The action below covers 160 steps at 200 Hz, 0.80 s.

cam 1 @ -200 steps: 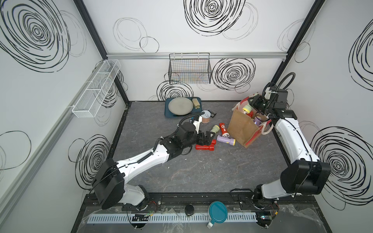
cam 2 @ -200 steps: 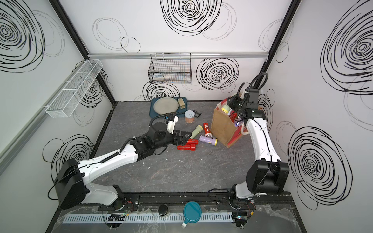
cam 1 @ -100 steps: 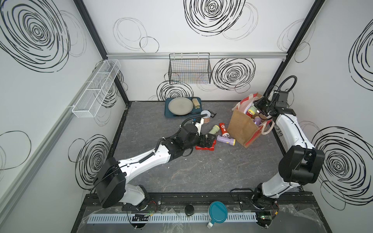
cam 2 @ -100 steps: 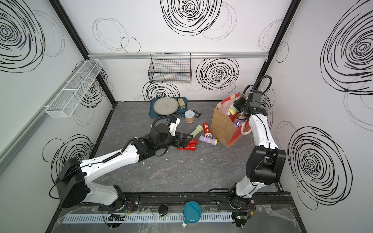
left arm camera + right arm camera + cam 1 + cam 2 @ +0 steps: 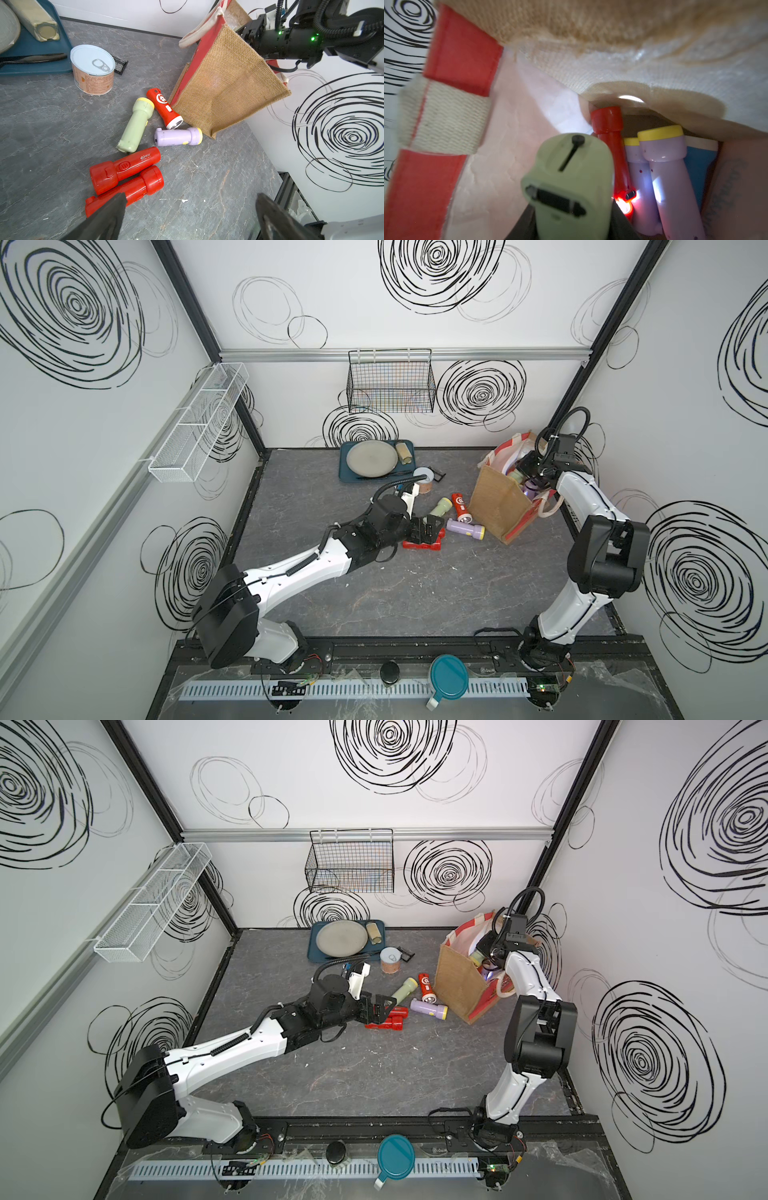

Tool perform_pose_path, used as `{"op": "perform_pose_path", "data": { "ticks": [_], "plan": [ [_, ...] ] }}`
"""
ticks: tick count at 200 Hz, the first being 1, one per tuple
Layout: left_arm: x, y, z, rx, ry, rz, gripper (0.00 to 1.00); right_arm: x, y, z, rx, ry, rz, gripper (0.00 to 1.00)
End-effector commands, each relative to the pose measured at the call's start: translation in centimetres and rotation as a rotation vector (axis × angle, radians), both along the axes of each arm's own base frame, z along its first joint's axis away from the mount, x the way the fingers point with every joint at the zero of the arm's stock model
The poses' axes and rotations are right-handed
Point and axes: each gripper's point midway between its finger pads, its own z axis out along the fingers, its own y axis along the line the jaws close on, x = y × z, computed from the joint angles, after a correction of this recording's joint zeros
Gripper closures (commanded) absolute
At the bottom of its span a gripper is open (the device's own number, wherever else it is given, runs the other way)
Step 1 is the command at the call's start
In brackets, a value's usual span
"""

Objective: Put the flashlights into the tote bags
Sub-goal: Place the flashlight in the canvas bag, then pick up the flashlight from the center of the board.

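Left pincer (image 5: 190,199): jaws spread fully wide, nothing between them. It hangs well above the pair of red flashlights, not touching them.
Right pincer (image 5: 480,952): closed on the pale green plastic flashlight (image 5: 569,176), which sits in the mouth of the tote bag with its butt end toward the wrist camera.
Tote bag (image 5: 496,502): boxy brown jute bag with red side panels and white woven handles. It stands tilted at the right rear of the desk.
Bag contents: one slim red flashlight (image 5: 609,122), two lilac flashlights with yellow heads (image 5: 662,149) and one blue flashlight (image 5: 697,166), side by side, heads pointing deeper in.
Pair of red flashlights (image 5: 124,169): flat on the desk, touching along their length, heads at opposite ends.
Second pale green flashlight (image 5: 136,124): yellow-headed, flat on the desk, butt end just beside the red pair.
Orange-red flashlight (image 5: 164,108): flat, just beside the second pale green one, lens end against the foot of the tote bag.
Lilac flashlight on the desk (image 5: 178,136): flat, yellow head just beside the bag's lower corner.
Desk (image 5: 415,593): grey marbled surface.
Short round tin (image 5: 92,68): white pull-ring lid, upright, near the blue tray (image 5: 41,47).
Tray load: a grey round plate (image 5: 372,458) and a beige cylinder (image 5: 35,18).
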Motion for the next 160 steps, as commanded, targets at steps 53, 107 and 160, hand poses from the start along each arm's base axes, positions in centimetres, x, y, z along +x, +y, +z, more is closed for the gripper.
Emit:
{"op": "perform_pose_path", "data": {
  "ticks": [53, 107, 160],
  "plan": [
    [0.3, 1.0, -0.8, 0.07, -0.032, 0.015, 0.0, 0.5, 0.3, 1.3, -0.039, -0.038, 0.005, 0.66],
    [0.3, 1.5, -1.6, 0.128, -0.038, 0.007, 0.0, -0.2, -0.2, 4.8, -0.119, -0.093, -0.009, 0.25],
    [0.3, 1.9, -3.7, 0.249, -0.058, -0.046, 0.0, -1.1, 0.9, 10.3, -0.202, -0.168, 0.02, 0.14]
  ]
}}
